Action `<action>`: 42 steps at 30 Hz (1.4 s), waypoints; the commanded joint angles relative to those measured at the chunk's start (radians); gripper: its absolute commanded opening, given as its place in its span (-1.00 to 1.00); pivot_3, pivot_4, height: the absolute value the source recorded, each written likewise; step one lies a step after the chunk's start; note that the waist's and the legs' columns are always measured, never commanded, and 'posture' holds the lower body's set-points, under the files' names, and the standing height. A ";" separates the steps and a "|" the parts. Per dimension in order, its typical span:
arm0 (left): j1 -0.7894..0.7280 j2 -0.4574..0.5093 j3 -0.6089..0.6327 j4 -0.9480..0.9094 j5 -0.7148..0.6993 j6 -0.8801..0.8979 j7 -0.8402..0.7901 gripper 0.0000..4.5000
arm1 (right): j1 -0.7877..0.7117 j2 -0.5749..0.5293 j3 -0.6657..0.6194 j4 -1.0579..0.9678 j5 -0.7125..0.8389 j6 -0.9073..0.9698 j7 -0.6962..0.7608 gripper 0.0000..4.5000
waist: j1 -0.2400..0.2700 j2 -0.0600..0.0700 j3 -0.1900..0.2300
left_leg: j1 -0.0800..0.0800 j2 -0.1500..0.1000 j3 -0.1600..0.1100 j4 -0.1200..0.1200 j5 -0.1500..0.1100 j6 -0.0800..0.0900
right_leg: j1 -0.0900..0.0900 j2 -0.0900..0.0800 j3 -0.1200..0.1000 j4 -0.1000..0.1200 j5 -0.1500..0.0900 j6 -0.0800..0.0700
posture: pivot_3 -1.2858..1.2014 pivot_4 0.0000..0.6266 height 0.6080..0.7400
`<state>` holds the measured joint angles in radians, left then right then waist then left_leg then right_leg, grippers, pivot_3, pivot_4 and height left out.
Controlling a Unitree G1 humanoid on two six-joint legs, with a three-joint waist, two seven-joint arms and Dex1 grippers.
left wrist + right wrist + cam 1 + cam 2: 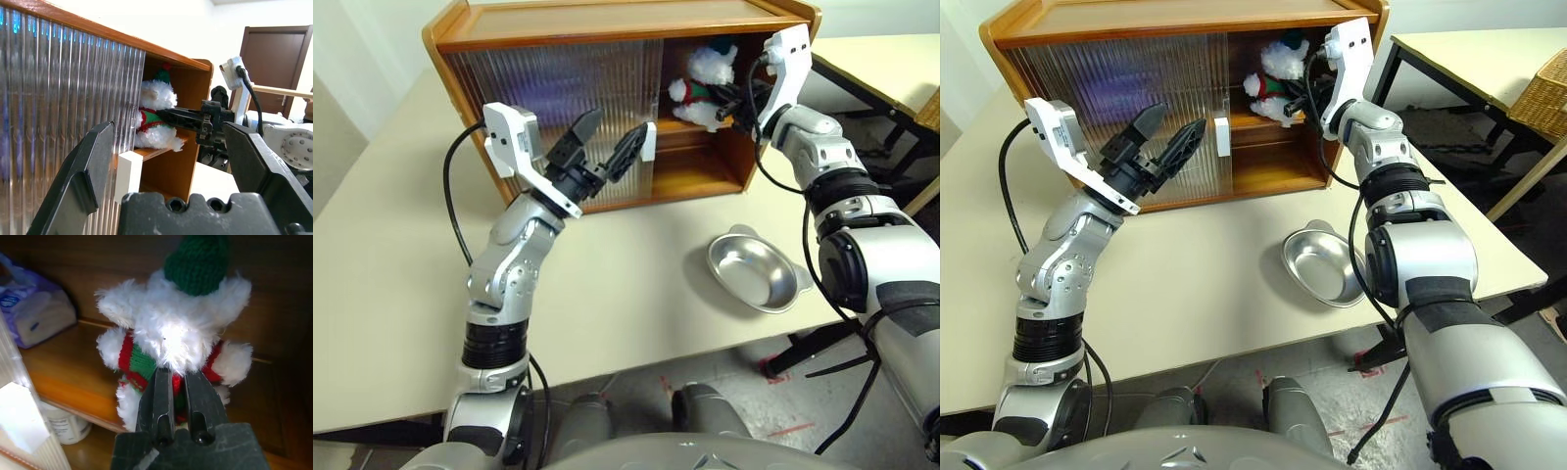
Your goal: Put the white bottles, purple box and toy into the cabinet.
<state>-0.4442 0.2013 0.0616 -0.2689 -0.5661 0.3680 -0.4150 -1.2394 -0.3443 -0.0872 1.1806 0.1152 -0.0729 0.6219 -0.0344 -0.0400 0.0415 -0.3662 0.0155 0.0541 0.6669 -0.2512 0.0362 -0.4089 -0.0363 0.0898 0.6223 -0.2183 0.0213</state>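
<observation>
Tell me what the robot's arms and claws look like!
Both arms are shiny silver with black rings at the joints. The left gripper and right gripper each have two black pointy fingers, a white boxy camera block on the wrist, and black cables looping along the arm.

toy (171, 340) on cabinet's (607, 24) upper shelf, at right gripper's (177, 382) fingertips | purple box (34, 318) beside toy, same shelf | white bottle (66, 423) on shelf below

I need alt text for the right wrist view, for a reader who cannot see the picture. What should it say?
The right gripper is shut on the scarf of the toy, a white plush bear with a green hat, at the upper shelf of the cabinet. The purple box sits further along the same shelf, and one white bottle stands on the shelf below.
</observation>
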 commanded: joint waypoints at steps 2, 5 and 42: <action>0.013 0.005 0.006 -0.023 0.004 0.007 0.010 1.00 | -0.031 0.005 0.000 0.071 -0.036 0.013 -0.034 -0.96 | 0.001 0.000 0.000 | 0.000 0.000 0.000 0.000 0.000 0.000 | 0.000 0.000 0.000 0.000 0.000 0.000 | 0.15 -1.00 1.00; 0.016 0.006 0.007 -0.026 0.005 0.005 0.013 1.00 | -0.054 0.009 -0.002 0.093 -0.050 0.018 -0.049 -0.96 | 0.001 0.000 0.000 | 0.000 0.000 0.000 0.000 0.000 0.000 | 0.000 0.000 0.000 0.000 0.000 0.000 | 0.15 -1.00 1.00; 0.007 -0.019 -0.014 -0.015 0.005 0.000 0.006 1.00 | -0.037 -0.053 -0.053 -0.092 -0.062 -0.055 0.011 0.99 | -0.001 0.000 0.000 | -0.004 0.000 -0.001 -0.002 0.000 0.000 | -0.003 0.000 -0.001 -0.003 -0.001 0.000 | 0.12 -1.00 1.00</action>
<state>-0.4271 0.1799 0.0571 -0.2965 -0.5659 0.3670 -0.4002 -1.3227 -0.3898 -0.1319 1.1550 0.0197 -0.1434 0.5851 -0.0350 -0.0397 0.0417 -0.3697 0.0155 0.0531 0.6647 -0.2513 0.0361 -0.4114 -0.0363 0.0892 0.6191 -0.2189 0.0210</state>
